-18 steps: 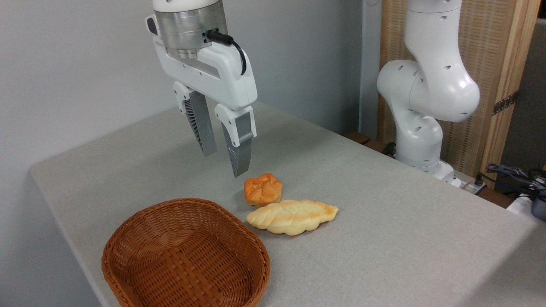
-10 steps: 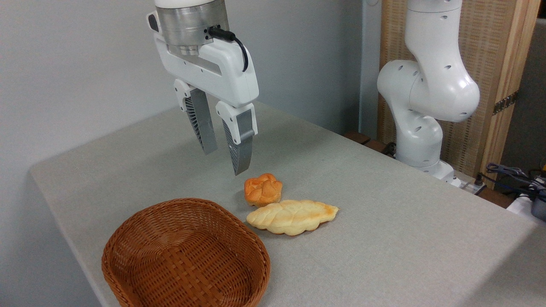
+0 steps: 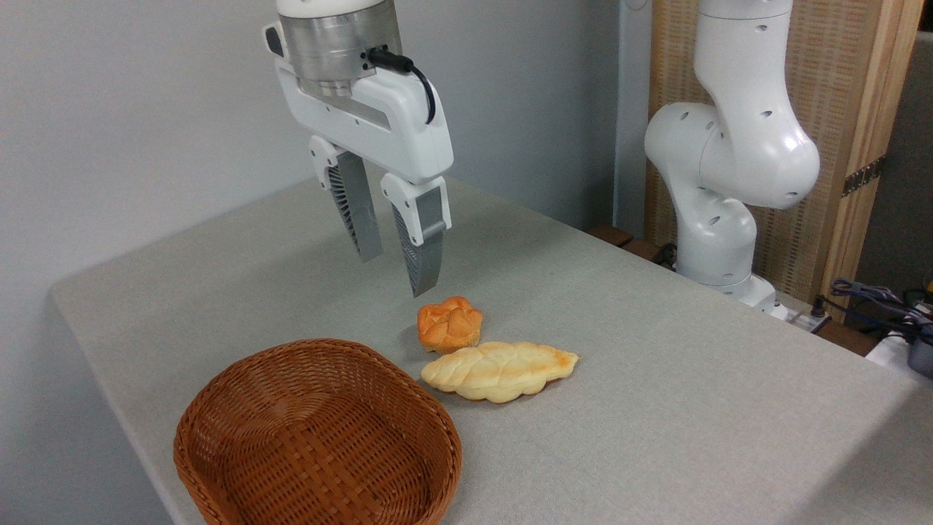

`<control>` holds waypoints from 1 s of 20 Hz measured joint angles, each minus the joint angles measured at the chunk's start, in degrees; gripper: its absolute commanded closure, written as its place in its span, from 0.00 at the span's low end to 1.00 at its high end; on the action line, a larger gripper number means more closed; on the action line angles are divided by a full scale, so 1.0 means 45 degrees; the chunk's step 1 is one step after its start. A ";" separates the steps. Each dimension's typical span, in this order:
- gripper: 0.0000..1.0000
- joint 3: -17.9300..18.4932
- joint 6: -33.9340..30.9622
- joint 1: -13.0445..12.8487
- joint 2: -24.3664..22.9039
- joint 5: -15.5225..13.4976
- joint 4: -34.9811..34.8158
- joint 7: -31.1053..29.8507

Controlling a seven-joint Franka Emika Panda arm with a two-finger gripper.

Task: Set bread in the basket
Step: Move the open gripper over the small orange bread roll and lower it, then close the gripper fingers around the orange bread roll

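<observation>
My end effector [image 3: 399, 273] hangs above the table [image 3: 656, 379], fingers pointing down, fully open and gripping nothing. The bun [image 3: 449, 324] sits on the table just below and a little right of my nearer fingertip, clear of it. Touching the bun's front edge, or very nearly so, lies a longer pale braided loaf [image 3: 499, 371], stretched out to the right. The basket [image 3: 219, 408] stands at the table's near left edge, empty, its rim near the loaf's left tip. Nothing lies between the bun and the basket. My arm's base [image 3: 718, 248] stands beyond the table's far right side, before a wooden panel [image 3: 838, 109].
</observation>
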 measured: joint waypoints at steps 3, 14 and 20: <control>0.00 -0.0019 0.0619 -0.0350 -0.0656 0.0000 -0.1073 0.0048; 0.00 -0.0021 0.3079 -0.2430 -0.2562 0.0003 -0.5963 0.1005; 0.00 -0.0022 0.4626 -0.2666 -0.2564 0.0361 -0.7551 0.1471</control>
